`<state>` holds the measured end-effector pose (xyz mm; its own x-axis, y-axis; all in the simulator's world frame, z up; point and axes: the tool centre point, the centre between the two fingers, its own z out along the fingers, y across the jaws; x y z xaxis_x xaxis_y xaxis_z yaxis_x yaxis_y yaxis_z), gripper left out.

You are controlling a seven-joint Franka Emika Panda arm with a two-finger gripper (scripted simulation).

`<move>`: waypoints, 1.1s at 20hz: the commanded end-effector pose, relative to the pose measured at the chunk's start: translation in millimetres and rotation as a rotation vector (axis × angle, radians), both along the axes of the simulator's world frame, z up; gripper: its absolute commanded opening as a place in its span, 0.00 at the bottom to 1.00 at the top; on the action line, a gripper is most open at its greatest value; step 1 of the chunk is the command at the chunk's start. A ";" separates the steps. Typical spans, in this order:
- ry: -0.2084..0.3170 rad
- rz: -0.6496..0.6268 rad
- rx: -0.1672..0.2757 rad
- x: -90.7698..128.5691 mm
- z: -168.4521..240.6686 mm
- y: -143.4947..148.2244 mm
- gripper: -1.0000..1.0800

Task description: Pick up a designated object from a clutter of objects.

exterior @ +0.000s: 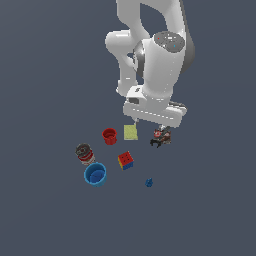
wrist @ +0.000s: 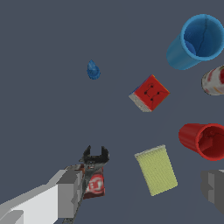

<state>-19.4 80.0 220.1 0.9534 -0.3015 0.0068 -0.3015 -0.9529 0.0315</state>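
Observation:
The designated object is a small black slender item with a forked end, lying against a dark red-and-white can. In the exterior view the designated object lies at that can's near side, just below the hand. My gripper is open, its fingers spread wide with nothing held; one finger sits next to the black item and can. In the exterior view the gripper hangs over the clutter's far edge, and I cannot tell how high it is.
The clutter also holds a yellow-green flat block between the fingers in the wrist view, a red cup, a multicoloured cube, a second can, a blue cup and a tiny blue piece.

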 end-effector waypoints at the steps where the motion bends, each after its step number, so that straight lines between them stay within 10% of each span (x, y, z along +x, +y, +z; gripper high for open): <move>1: -0.003 -0.042 0.000 -3.8 -11.7 10.2 0.96; 22: -0.014 -0.377 0.018 -55.3 -101.7 89.3 0.96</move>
<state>-70.0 164.1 124.3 0.7910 -0.6118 0.0116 -0.6119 -0.7909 0.0114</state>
